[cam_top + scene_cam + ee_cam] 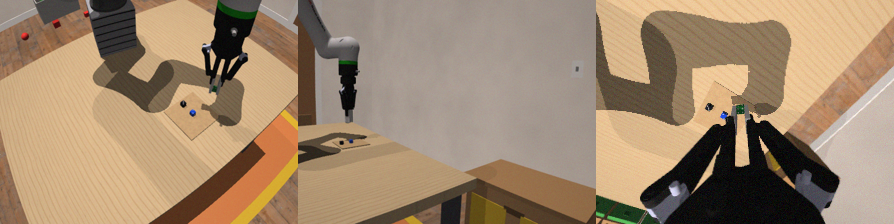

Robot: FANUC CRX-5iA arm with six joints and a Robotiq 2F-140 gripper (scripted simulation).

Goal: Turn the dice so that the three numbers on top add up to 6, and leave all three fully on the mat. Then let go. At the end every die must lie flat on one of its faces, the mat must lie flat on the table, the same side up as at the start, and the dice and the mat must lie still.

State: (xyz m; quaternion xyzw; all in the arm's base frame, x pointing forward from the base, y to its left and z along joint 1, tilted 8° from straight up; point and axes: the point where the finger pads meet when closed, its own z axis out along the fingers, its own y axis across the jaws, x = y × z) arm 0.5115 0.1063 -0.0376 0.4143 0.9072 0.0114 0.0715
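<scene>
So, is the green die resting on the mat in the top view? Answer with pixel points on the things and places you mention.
No, the green die [214, 88] [740, 108] is held between the fingertips of the gripper [215, 90] [349, 121] [740, 111].

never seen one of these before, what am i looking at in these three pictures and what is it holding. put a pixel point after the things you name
This is one robot arm ending in a two-fingered gripper [215, 93] [348, 122] [740, 111]. The top picture looks down on the table [80, 150] [386, 174] [836, 30] from above; the exterior one looks across it from the side; the wrist one looks along the gripper's own fingers.

On the table lies a thin square mat [191, 128] [358, 144] [712, 95]. A black die [183, 103] [341, 142] [709, 106] and a blue die [192, 112] [351, 141] [724, 115] sit on it. The gripper holds a green die [214, 88] [740, 108] between its fingertips, up off the table. The dice are too small here for me to read their numbers.
</scene>
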